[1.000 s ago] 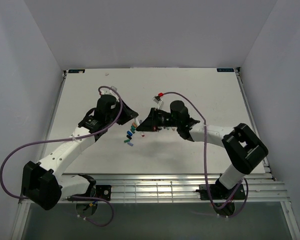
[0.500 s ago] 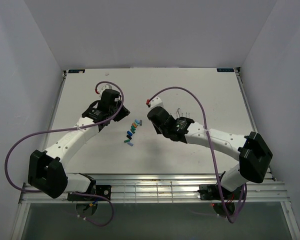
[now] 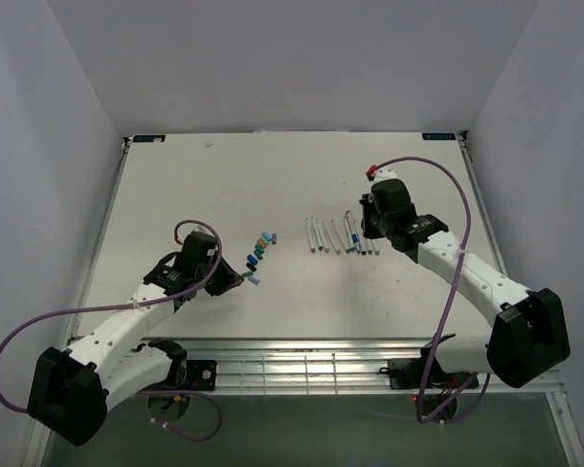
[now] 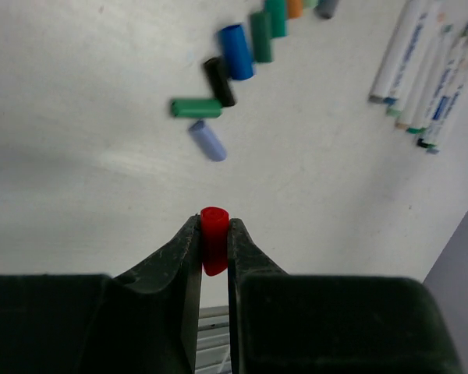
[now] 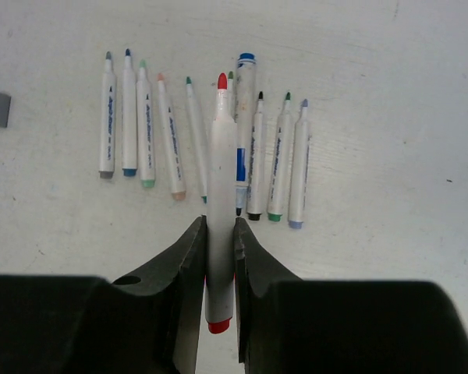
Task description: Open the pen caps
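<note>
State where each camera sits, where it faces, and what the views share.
Top external: above and behind, facing down at the table; both arms show.
Left wrist: on the left hand, facing the red cap it grips and loose caps.
Right wrist: on the right hand, facing the red-tipped pen it grips.
Shared: the pen row shows in all three.

The pen cap at near left is red; the pen at right is white with a red tip. The loose caps are blue, green, black and lilac.

End effectors clamped (both), well apart
</note>
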You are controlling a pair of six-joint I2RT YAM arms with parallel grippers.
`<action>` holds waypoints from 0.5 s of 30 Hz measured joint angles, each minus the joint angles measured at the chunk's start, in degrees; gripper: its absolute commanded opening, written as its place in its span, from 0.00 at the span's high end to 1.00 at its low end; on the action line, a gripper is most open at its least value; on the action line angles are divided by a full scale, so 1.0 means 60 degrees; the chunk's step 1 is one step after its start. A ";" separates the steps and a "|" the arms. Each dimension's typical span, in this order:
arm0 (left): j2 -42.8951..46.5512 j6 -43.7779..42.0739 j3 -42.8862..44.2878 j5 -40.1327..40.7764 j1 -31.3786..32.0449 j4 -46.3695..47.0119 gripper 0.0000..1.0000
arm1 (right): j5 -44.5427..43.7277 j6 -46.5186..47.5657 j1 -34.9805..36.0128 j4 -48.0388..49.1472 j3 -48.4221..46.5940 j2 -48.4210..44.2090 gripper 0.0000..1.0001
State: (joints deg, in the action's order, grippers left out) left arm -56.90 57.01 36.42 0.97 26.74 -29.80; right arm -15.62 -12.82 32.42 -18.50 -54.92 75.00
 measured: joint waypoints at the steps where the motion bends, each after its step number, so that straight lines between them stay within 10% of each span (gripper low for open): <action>1: 0.0073 0.0208 -0.0379 -0.0189 0.0004 -0.0076 1.00 | 0.0182 0.0015 -0.0353 0.0033 0.0025 -0.0076 0.92; 15: -0.0605 0.1851 -0.1563 -0.0568 0.0066 -0.0353 1.00 | 0.2535 0.0124 -0.3107 0.0936 0.0729 0.0718 0.92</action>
State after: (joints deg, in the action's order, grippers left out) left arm -60.53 68.12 27.05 -2.44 27.14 -31.92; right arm -0.40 -12.08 13.78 -12.88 -50.54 79.31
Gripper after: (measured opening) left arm 0.242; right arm 0.220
